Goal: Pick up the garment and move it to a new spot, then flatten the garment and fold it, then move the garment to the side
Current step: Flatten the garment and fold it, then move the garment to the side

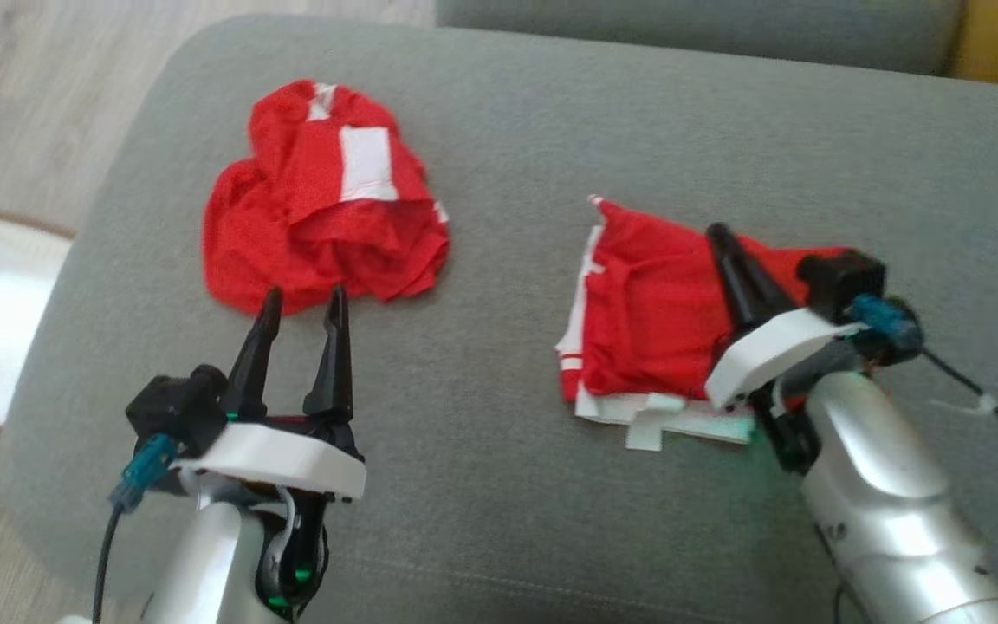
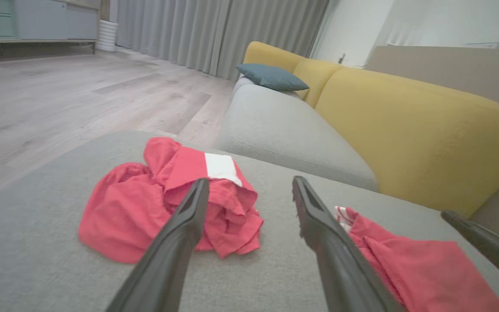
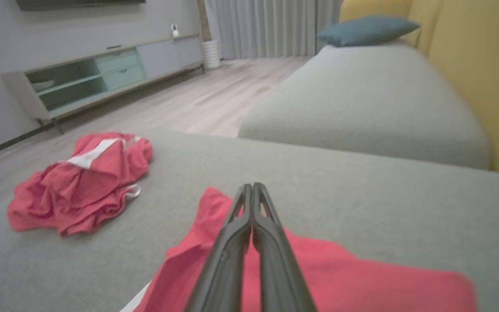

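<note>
1. Head view: left gripper (image 1: pixel 305 295) fingers spread wide and empty, tips just short of the crumpled red garment (image 1: pixel 317 217).
2. Right gripper (image 1: pixel 718 236) is clamped shut and looks empty, over the folded garment (image 1: pixel 646 303) on the grey cushion (image 1: pixel 508 364).
3. Pickup stage, I'd say. Next, the right gripper opens.

Soft even daylight, slight blur, wide-angle distortion.

I've got a wide bare strip of grey cushion (image 1: pixel 499 373) between the crumpled red garment (image 1: pixel 317 217) and the folded garment (image 1: pixel 646 312), plenty of room to pass there.
</note>
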Available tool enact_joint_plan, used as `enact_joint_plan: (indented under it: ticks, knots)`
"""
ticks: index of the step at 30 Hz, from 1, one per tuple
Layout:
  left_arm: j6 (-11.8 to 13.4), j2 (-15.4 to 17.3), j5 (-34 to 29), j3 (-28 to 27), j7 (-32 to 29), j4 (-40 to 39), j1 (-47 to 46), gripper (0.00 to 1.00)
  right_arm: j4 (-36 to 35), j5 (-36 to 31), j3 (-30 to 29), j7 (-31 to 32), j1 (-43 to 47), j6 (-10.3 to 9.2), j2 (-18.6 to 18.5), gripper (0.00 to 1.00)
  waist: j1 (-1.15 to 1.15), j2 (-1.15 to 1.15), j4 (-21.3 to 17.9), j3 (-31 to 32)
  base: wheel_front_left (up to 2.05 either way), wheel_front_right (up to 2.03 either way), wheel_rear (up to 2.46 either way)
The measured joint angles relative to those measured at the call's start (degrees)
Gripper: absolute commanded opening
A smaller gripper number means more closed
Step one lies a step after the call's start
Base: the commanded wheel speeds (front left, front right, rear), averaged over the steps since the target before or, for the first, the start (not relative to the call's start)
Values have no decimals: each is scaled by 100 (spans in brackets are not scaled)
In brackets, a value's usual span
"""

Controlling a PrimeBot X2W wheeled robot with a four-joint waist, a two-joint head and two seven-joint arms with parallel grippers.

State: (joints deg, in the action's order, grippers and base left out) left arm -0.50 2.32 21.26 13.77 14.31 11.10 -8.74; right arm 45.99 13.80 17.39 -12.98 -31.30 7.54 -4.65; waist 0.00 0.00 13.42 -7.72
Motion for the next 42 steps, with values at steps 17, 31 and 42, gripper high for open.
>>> enact_joint_plan:
  ticks: [17, 31, 42]
  knots:
    - [-53, -5, -255, -331, 0, -221, 39, 100, -2113, -1011, -1750, -122, 1617, 0, 68, 100, 0, 0, -1228, 374, 0, 0, 0]
    - [0, -2, -637, -310, 0, -200, 367, 100, -2414, -1127, -1858, -116, 2041, 0, 181, 100, 0, 0, -1310, 326, 0, 0, 0]
    - [-107, 1, -554, 20, 0, -170, 114, 100, -1775, -787, -1936, 608, 1675, 0, 186, 100, 0, 0, -961, -157, 0, 0, 0]
